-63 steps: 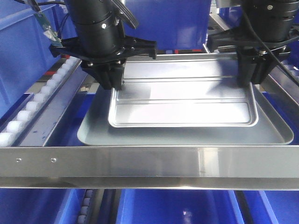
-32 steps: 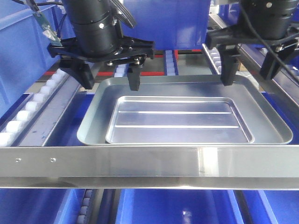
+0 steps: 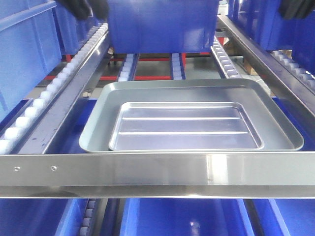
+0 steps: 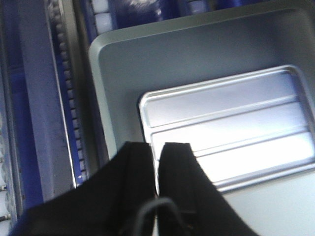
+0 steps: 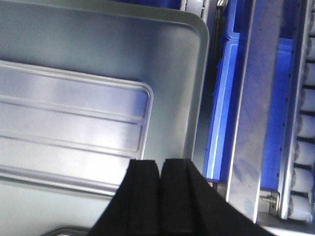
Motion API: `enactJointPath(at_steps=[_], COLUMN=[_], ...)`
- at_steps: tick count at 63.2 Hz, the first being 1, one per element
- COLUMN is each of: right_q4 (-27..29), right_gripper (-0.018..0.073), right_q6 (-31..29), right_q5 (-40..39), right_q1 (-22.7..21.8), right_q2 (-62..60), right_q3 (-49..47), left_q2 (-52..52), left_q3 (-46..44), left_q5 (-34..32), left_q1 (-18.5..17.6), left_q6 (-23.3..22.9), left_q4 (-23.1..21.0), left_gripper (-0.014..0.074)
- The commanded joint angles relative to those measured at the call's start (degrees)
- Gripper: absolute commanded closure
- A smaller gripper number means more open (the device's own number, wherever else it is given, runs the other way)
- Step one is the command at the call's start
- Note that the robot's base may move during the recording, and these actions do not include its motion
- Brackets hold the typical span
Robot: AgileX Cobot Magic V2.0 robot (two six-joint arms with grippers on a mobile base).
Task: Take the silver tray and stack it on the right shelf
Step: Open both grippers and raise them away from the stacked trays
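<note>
The silver tray (image 3: 184,126), shiny with two long ribs, lies flat inside a larger dull grey tray (image 3: 96,129) on the middle shelf, just behind its steel front crossbar (image 3: 157,174). Both arms are raised, and the front view catches only dark tips of them at the top corners. In the left wrist view my left gripper (image 4: 157,146) hangs above the silver tray's (image 4: 231,128) left end, shut on nothing. My right gripper (image 5: 160,162) is high over the right end of the silver tray (image 5: 69,123), also shut and empty.
Rails of white rollers (image 3: 47,96) run along the shelf's left side and another rail (image 3: 224,59) at the back right. A blue bin (image 3: 162,24) stands behind the trays, blue bins (image 3: 24,54) flank the left, and more sit below the crossbar.
Both grippers let go of the silver tray, which dropped flat into the grey tray. The arms then rose almost out of the front view and their jaws closed.
</note>
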Motion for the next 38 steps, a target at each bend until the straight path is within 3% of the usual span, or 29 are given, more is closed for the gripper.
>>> enactJointPath(at_steps=[1, 21, 38], right_q4=[-0.9, -1.2, -1.3], right_gripper=[0.0505, 0.0508, 0.0508], right_q6=[-0.5, -0.5, -0.6], right_q5=[-5.6, -22.1, -24.0], right_q1=[-0.1, 0.0, 0.2], right_q2=[-5.5, -24.2, -43.4], right_q3=[3.2, 30.8, 42.0], left_q2=[-7.2, -24.3, -39.7], left_q3=[5.6, 34.7, 45.9], left_q5=[-7.6, -25.7, -29.1], left_q1=[-0.3, -0.6, -7.2], left_q6=[0.3, 0.3, 0.3], left_q4=[0.1, 0.1, 2.6], left_gripper=[0.0685, 0.0687, 0.0687])
